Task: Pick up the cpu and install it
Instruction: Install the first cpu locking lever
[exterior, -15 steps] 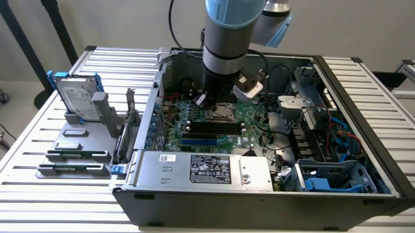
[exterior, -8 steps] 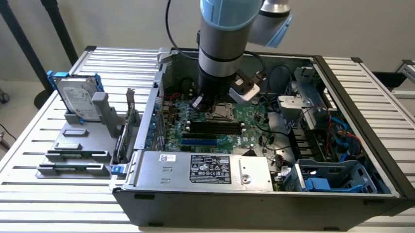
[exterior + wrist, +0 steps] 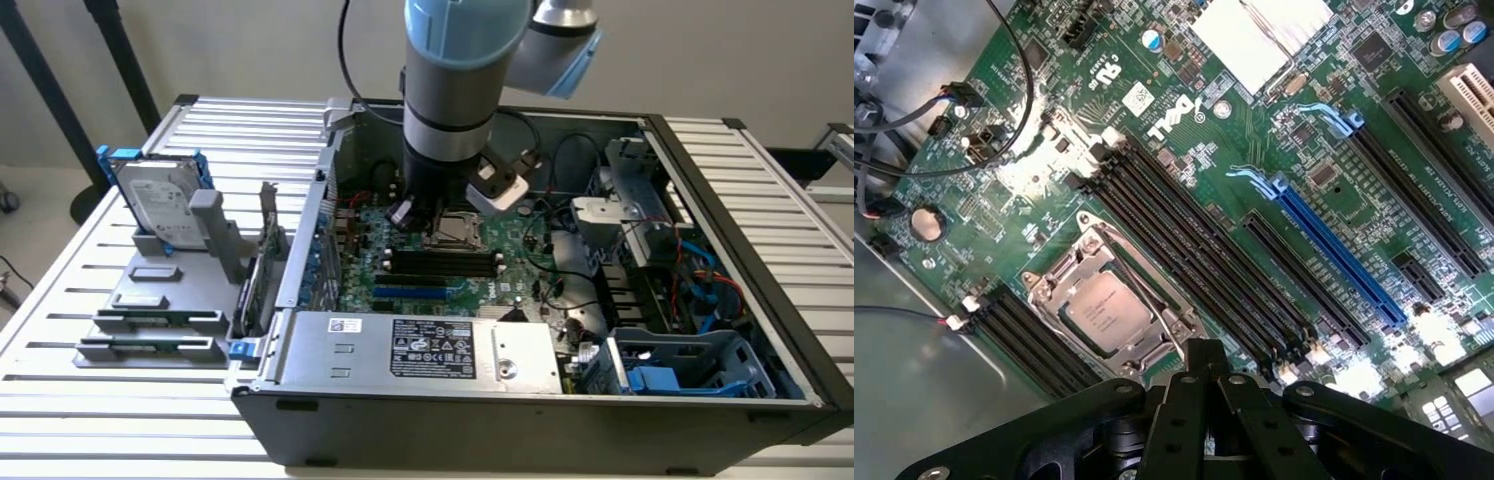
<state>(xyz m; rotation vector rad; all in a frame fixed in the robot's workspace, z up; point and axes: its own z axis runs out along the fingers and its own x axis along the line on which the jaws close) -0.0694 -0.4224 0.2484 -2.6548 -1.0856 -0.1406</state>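
Inside the open computer case (image 3: 534, 400), the arm (image 3: 454, 90) is reaching down over the motherboard (image 3: 507, 250), with the hand (image 3: 1201, 362) sitting just above the board. In the wrist view, the black fingers (image 3: 1184, 410) are pressing together tip to tip; the hand is closed and is gripping nothing.

The cpu (image 3: 1105, 308) is sitting in its socket (image 3: 1116, 302) on the motherboard, its silver-grey top plate facing up and the metal retention frame surrounding it on all sides. In the wrist view, taking the hand as the clock centre, the cpu is lying at about 10 o'clock, near the fingertips but not touching them. In the exterior view, the cpu (image 3: 461, 228) is showing just beside the lower end of the arm, at about 4 o'clock from it.

Black memory slots (image 3: 1194, 250) are running alongside the socket, and a blue expansion slot (image 3: 1324, 255) is lying beyond them. A silver heatsink (image 3: 1269, 35) is standing farther along the board.

At 6 o'clock from the socket in the exterior view, the power supply (image 3: 414, 350) is occupying the near wall of the case. At 9 o'clock from the case, a hard drive (image 3: 160, 200) in a blue bracket is standing upright on the slatted surface (image 3: 54, 330), with grey tray blocks (image 3: 154, 325) lying in front of it.
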